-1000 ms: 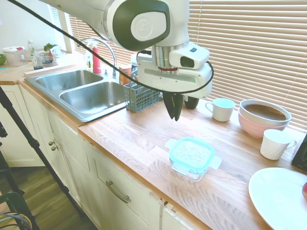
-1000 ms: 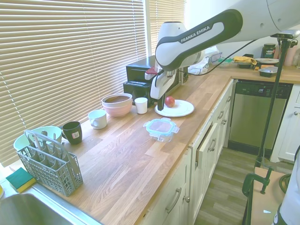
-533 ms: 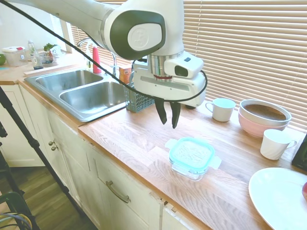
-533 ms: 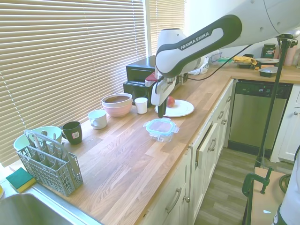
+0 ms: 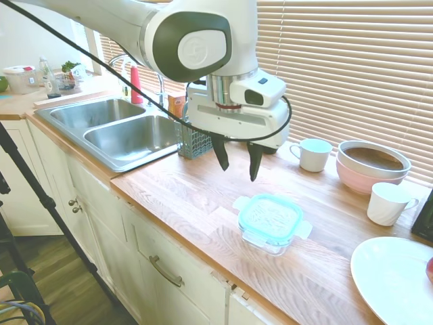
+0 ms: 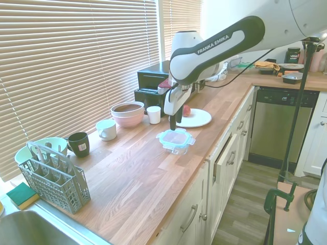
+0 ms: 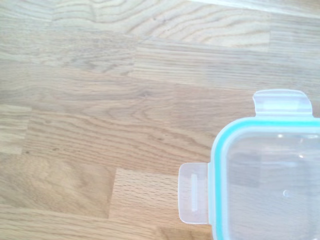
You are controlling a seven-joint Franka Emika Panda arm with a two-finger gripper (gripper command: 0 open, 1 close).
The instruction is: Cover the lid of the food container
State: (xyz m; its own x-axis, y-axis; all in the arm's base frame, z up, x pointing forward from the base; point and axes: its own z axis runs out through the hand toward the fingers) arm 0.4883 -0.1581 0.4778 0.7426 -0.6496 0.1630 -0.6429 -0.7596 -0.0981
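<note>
The teal-rimmed clear lid (image 5: 270, 215) (image 6: 175, 137) (image 7: 267, 185) lies flat on top of the small glass food container (image 5: 268, 238) (image 6: 177, 147) near the counter's front edge. Its clear snap tabs stick out sideways. My gripper (image 5: 237, 159) (image 6: 172, 122) hangs open above the wooden counter, a little behind and to the sink side of the container, with nothing between its fingers. In the wrist view one corner of the lid and two of its tabs show against the wood.
Behind the container stand a white mug (image 5: 313, 154), a pink bowl (image 5: 371, 165) and a white cup (image 5: 388, 203). A big white plate (image 5: 396, 277) lies toward the counter's end. A grey cutlery basket (image 6: 53, 176) and the sink (image 5: 115, 128) are on the other side.
The gripper's fingers have spread from shut to open. The hand has come down slightly and shifted a little toward the sink side; the lid and container have not moved.
</note>
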